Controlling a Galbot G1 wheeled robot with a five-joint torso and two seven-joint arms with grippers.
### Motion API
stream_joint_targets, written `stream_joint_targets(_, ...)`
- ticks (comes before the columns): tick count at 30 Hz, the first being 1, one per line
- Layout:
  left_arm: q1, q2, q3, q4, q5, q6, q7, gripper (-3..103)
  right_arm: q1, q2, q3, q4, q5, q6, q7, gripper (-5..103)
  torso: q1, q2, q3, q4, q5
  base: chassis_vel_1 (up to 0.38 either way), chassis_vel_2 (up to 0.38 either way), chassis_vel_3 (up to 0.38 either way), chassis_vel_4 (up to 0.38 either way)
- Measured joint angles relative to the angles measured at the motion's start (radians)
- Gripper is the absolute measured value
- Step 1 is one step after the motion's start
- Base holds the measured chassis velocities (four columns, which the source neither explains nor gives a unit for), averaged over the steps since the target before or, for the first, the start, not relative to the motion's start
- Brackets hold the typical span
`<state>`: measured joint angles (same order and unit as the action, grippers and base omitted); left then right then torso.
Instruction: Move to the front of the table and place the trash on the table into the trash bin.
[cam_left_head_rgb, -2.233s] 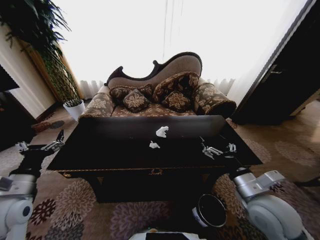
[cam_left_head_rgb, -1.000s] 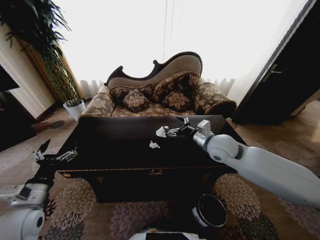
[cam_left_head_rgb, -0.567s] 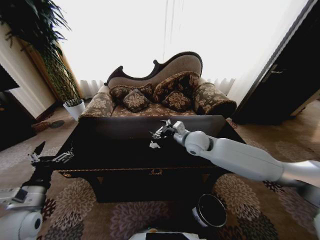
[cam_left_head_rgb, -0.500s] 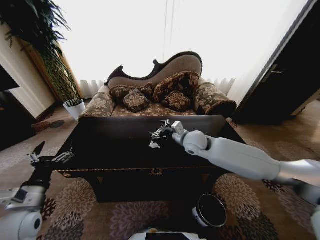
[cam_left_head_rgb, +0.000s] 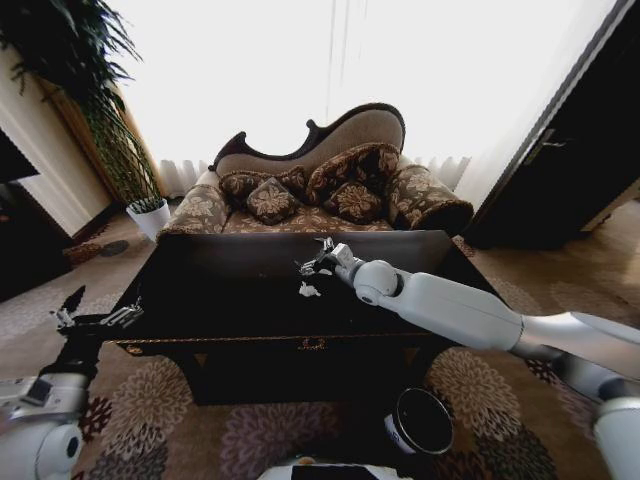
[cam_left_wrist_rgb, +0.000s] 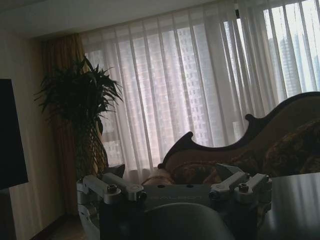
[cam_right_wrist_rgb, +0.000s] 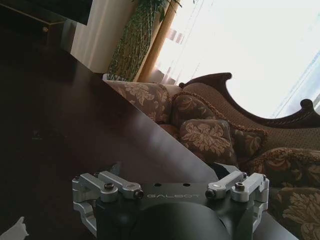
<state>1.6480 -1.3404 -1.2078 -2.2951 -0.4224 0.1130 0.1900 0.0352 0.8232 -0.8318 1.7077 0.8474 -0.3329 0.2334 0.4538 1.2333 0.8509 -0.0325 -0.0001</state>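
The glossy black table (cam_left_head_rgb: 230, 300) stands in front of me, before a patterned sofa. A small white paper bit of trash (cam_left_head_rgb: 308, 290) lies near the table's middle. My right arm reaches across the table, and my right gripper (cam_left_head_rgb: 316, 260) hovers just behind that bit with its fingers spread and nothing seen between them. The right wrist view shows a white paper bit (cam_right_wrist_rgb: 15, 231) on the dark tabletop (cam_right_wrist_rgb: 60, 140) beside the gripper. The black trash bin (cam_left_head_rgb: 422, 422) sits on the carpet at the table's front right. My left gripper (cam_left_head_rgb: 97, 315) hangs open off the table's left front corner.
A patterned sofa (cam_left_head_rgb: 320, 190) with cushions stands directly behind the table. A tall plant in a white pot (cam_left_head_rgb: 150, 215) is at the back left. A dark door with a handle is at the right. Floral carpet surrounds the table.
My right arm swung from the table's right side across the top and leftward to where the larger white paper lay, which it now covers. The left arm sank slightly.
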Motion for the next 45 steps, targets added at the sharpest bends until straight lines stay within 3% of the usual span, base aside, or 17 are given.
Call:
stream_joint_targets(6, -0.002, -0.002, 0.008, 0.001, 0.003, 0.0, 0.0, 100, -0.008, -0.036, 0.015, -0.019, 0.004, -0.001, -0.025, 100, 0.0, 0.0, 0.0, 0.0, -0.0001, 0.0, 0.0, 0.0, 0.0)
stream_joint_targets(13, -0.001, -0.003, 0.012, -0.001, 0.007, -0.001, 0.001, 100, -0.041, -0.099, 0.044, 0.005, 0.11, -0.034, -0.049, 100, 0.0, 0.0, 0.0, -0.0002, -0.0001, 0.0, 0.0, 0.0, 0.0)
stream_joint_targets(20, 0.004, -0.007, 0.014, -0.006, 0.011, -0.001, 0.002, 100, -0.06, -0.099, 0.046, 0.007, 0.111, -0.013, -0.056, 102, 0.0, 0.0, 0.0, 0.0001, 0.0, 0.0, 0.0, 0.0, 0.0)
stream_joint_targets(22, 0.006, -0.006, 0.007, -0.006, 0.011, -0.003, 0.002, 100, -0.061, -0.099, 0.046, 0.007, 0.11, -0.006, -0.064, 93, 0.0, 0.0, 0.0, 0.0, -0.0002, 0.0, 0.0, 0.0, 0.0)
stream_joint_targets(24, 0.007, -0.006, 0.005, -0.006, 0.01, -0.004, 0.002, 100, -0.061, -0.099, 0.045, 0.007, 0.109, -0.002, -0.067, 93, 0.0, 0.0, 0.0, 0.0001, -0.0001, 0.0, 0.0, 0.0, 0.0)
stream_joint_targets(28, 0.007, -0.01, 0.006, -0.006, 0.011, -0.006, 0.002, 100, -0.062, -0.108, 0.045, 0.01, 0.106, 0.013, -0.081, 71, 0.0, 0.0, 0.0, 0.0001, -0.0002, 0.0, 0.0, 0.0, 0.0)
stream_joint_targets(30, 0.007, -0.011, 0.007, -0.006, 0.012, -0.006, 0.002, 100, -0.063, -0.111, 0.046, 0.01, 0.106, 0.015, -0.083, 71, 0.0, 0.0, 0.0, 0.0001, -0.0001, 0.0, 0.0, 0.0, 0.0)
stream_joint_targets(33, 0.006, -0.015, 0.014, -0.006, 0.017, -0.006, 0.002, 100, -0.076, -0.129, 0.055, 0.016, 0.104, 0.028, -0.094, 54, 0.0, 0.0, 0.0, 0.0, -0.0001, 0.0, 0.0, 0.0, 0.0)
stream_joint_targets(34, 0.006, -0.015, 0.014, -0.006, 0.017, -0.006, 0.002, 100, -0.076, -0.129, 0.055, 0.016, 0.104, 0.028, -0.094, 54, 0.0, 0.0, 0.0, 0.0, -0.0001, 0.0, 0.0, 0.0, 0.0)
stream_joint_targets(35, 0.006, -0.015, 0.014, -0.006, 0.018, -0.007, 0.002, 100, -0.082, -0.134, 0.061, 0.02, 0.103, 0.03, -0.097, 54, 0.0, 0.0, 0.0, 0.0, -0.0001, 0.0, 0.0, 0.0, 0.0)
stream_joint_targets(38, 0.007, -0.011, 0.013, -0.006, 0.018, -0.007, 0.002, 100, -0.109, -0.155, 0.09, 0.037, 0.103, 0.033, -0.103, 38, 0.0, 0.0, 0.0, 0.0001, -0.0001, 0.0, 0.0, 0.0, 0.0)
stream_joint_targets(41, 0.007, -0.008, 0.011, -0.006, 0.017, -0.007, 0.002, 100, -0.126, -0.165, 0.107, 0.05, 0.104, 0.033, -0.104, 33, 0.0, 0.0, 0.0, 0.0001, -0.0001, 0.0, 0.0, 0.0, 0.0)
stream_joint_targets(42, 0.007, -0.006, 0.01, -0.006, 0.015, -0.007, 0.002, 100, -0.146, -0.178, 0.13, 0.069, 0.106, 0.033, -0.104, 22, 0.0, 0.0, 0.0, 0.0001, 0.0001, 0.0, 0.0, 0.0, 0.0)
stream_joint_targets(44, 0.007, -0.004, 0.009, -0.007, 0.014, -0.007, 0.002, 100, -0.162, -0.192, 0.15, 0.084, 0.109, 0.033, -0.105, 22, 0.0, 0.0, 0.0, 0.0002, 0.0, 0.0, 0.0, 0.0, 0.0)
stream_joint_targets(45, 0.007, -0.003, 0.009, -0.006, 0.014, -0.007, 0.002, 100, -0.176, -0.202, 0.166, 0.096, 0.112, 0.033, -0.106, 16, 0.0, 0.0, 0.0, 0.0002, -0.0001, 0.0, 0.0, 0.0, 0.0)
